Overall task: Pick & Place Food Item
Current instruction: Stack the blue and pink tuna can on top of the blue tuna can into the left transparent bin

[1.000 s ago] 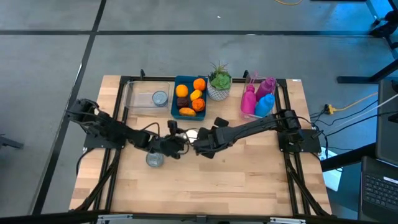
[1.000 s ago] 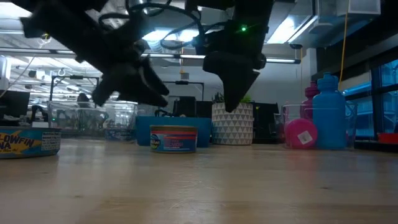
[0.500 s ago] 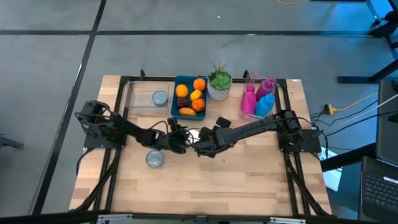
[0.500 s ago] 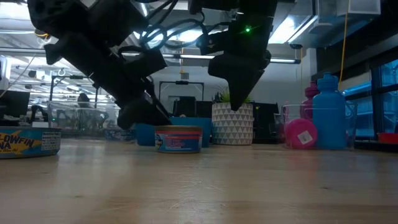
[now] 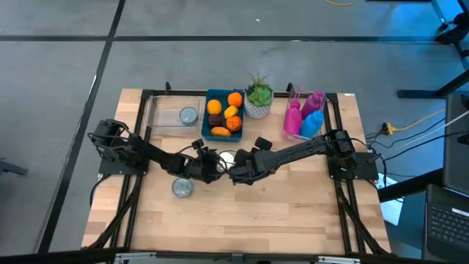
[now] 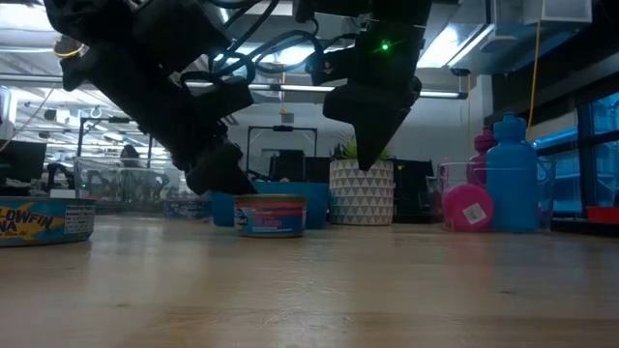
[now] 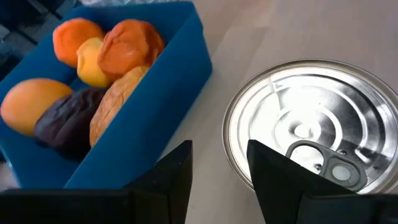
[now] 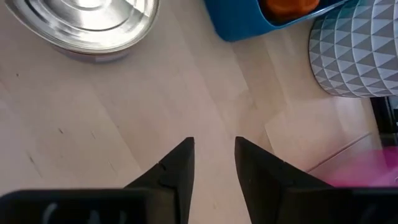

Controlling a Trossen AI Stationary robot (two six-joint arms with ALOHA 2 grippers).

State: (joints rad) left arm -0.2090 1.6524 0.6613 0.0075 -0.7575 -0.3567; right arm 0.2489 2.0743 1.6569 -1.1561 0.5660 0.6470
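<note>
Canned food, a tin [image 5: 228, 157] with a silver lid, sat in the high view on the wooden surface [image 5: 256, 205] directly between the two hands, with the left hand [image 5: 212, 167] just beside it on one side and the right hand [image 5: 236, 174] close on the other; a blue bin [image 5: 207, 117] of orange and dark fruit lay just beyond the hands, a clear tray [image 5: 157, 117] holding a second tin sat past the left hand, and a third tin [image 5: 182, 188] lay near the left hand on the surface. From the low view, the tin [image 6: 271, 215] stood upright on the surface, the left hand [image 6: 221, 174] hung low, close beside it, and the right hand [image 6: 363, 145] hovered above and apart from it, in front of a patterned plant pot [image 6: 363, 205]. Through the left wrist view, that hand's fingers [image 7: 171, 171] were parted and gripped nothing, with the tin's rim [image 7: 311, 130] just ahead of one fingertip and the blue bin [image 7: 180, 74] ahead to the other side. Through the right wrist view, its fingers [image 8: 180, 165] stood slightly apart and empty over bare wood, with the tin [image 8: 87, 25] well ahead and the plant pot [image 8: 354, 56] off to the side.
</note>
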